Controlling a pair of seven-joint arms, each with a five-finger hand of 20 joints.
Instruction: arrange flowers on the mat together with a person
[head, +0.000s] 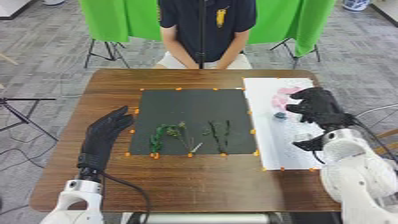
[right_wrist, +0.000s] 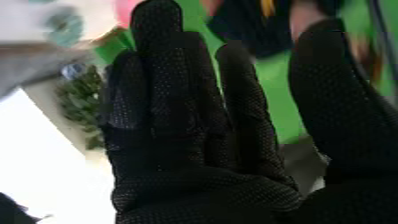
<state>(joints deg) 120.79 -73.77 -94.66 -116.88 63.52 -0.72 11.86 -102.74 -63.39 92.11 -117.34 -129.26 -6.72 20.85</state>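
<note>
Brown wood grain runs along the near edge of the desk (head: 204, 192), with a dark cable (head: 133, 186) curving over it from the left wrist. Just beyond, on the left, the left robot hand (head: 107, 131) is beside the dark mat (head: 191, 107), with its fingers straight and close together, holding nothing. On the right, the right robot hand (head: 322, 109) is over the white mat (head: 274, 150). From the right wrist view, that right robot hand (right_wrist: 204, 192) has its fingers straight, slightly apart at the tips, and its thumb well apart from them; nothing is clamped between.

On the near part of the dark mat lie the green stems. Furthest left is a leafy stem (head: 157, 138); beside it is a looser bunch of thin stems (head: 184, 134), with a small pale piece (head: 196, 148) near its foot. To the right, a pair of slim, upright-lying stems (head: 226, 135) sit side by side. Small orange marks (head: 129, 154) dot the mat's border.

Over on the white mat, a blue-grey flower (head: 280, 115) lies just short of the pink flowers (head: 279, 101), which are close by the right robot hand's fingers. Past the far edge of the desk hangs bright green cloth (head: 107, 21) above a grey floor (head: 40, 65), and at the far right is a blue-and-white vase (head: 356, 4).
</note>
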